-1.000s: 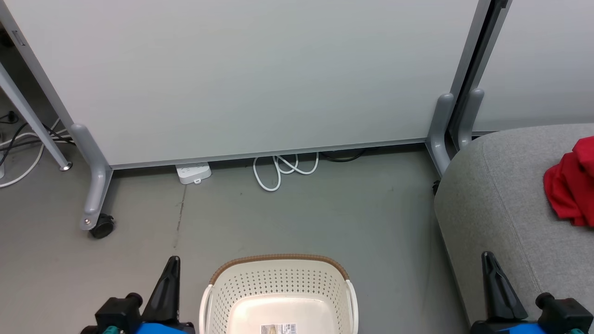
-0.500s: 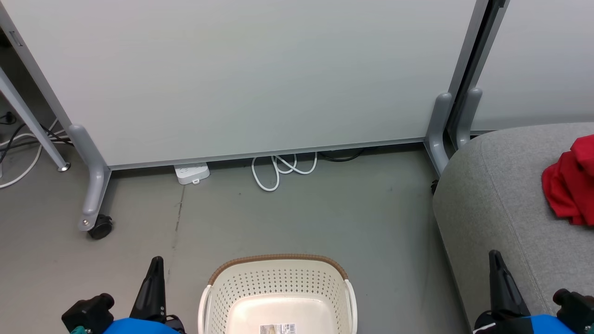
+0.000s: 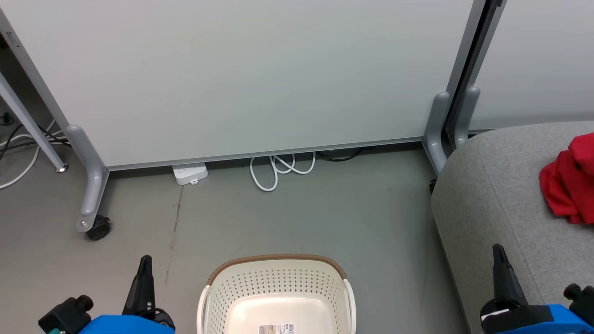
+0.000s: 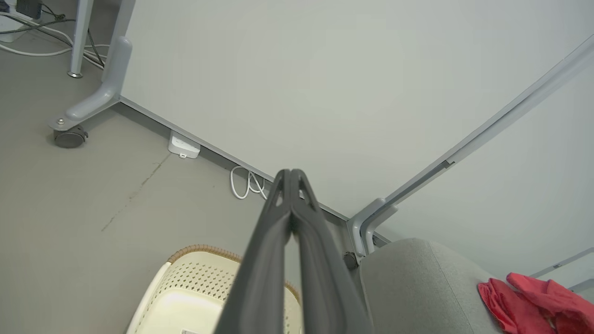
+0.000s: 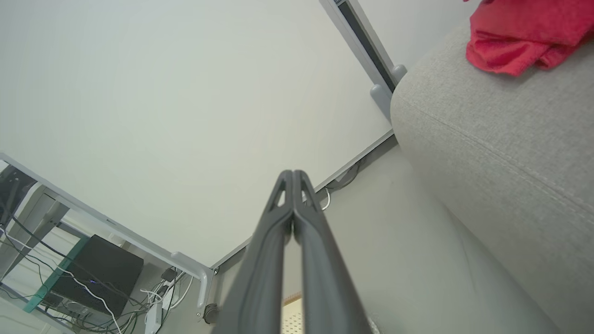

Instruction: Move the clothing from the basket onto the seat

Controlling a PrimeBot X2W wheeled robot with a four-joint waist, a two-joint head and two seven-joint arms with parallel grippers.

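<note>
The cream basket (image 3: 278, 278) with a brown rim stands on the floor at the bottom middle, and nothing red shows inside it, just a label on its bottom. Bright red clothing (image 3: 568, 183) lies bunched on the light grey seat (image 3: 501, 199) at the right edge. The same red clothing (image 4: 533, 301) rests on the seat (image 4: 417, 283) in the left wrist view. My left gripper (image 3: 145, 260) is shut and empty, left of the basket. My right gripper (image 3: 499, 250) is shut and empty over the seat's front corner. Both wrist views show the fingers (image 5: 293, 185) pressed together.
A large pale partition panel (image 3: 255, 79) on castor feet (image 3: 98, 228) stands behind the basket. A white power strip (image 3: 189, 172) and a coiled white cable (image 3: 278, 169) lie at its base. More cables lie at the far left. Bare grey floor (image 3: 325, 218) lies between the basket and the panel.
Both grippers have spread outward, left one further left, right one further right. The camera shifted slightly. Basket and clothing stay put.
</note>
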